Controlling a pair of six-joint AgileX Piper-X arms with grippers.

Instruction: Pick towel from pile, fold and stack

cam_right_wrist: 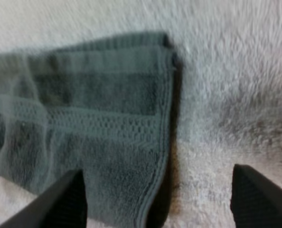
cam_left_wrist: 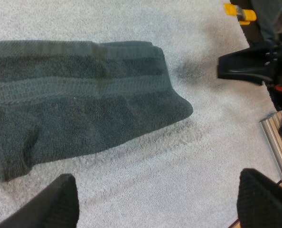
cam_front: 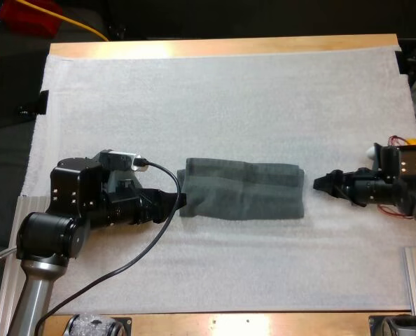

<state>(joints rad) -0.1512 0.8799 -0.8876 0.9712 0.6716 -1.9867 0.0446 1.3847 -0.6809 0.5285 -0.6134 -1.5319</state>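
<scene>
- Claws first: the left claw [cam_front: 171, 204] hangs high above the left end of the towel [cam_front: 243, 190]. Its fingers [cam_left_wrist: 51, 204] are spread wide and grip nothing.
- At the opposite end, the right claw [cam_front: 321, 184] points at the towel across a narrow strip of bare white mat [cam_front: 215, 98]. It too is wide open and empty, and the hemmed end of the cloth lies close under it.
- The towel lies flat in the middle of the mat as a long, layered band running left to right, with its long edges fairly even.
- Progress, as I judge it: picking and the lengthwise fold look done. A crosswise fold, end over end, and the stacking are left.
- Edges: the left end is fairly straight, with an under layer peeking out, well below the left claw. The right end is squarer, with the layers lined up, and should be the easier one to pinch.
- Room: the mat is bare on the far and near sides of the towel, so either end can swing over the other. The wooden surface [cam_front: 222, 47] borders the mat well away from the work.
</scene>
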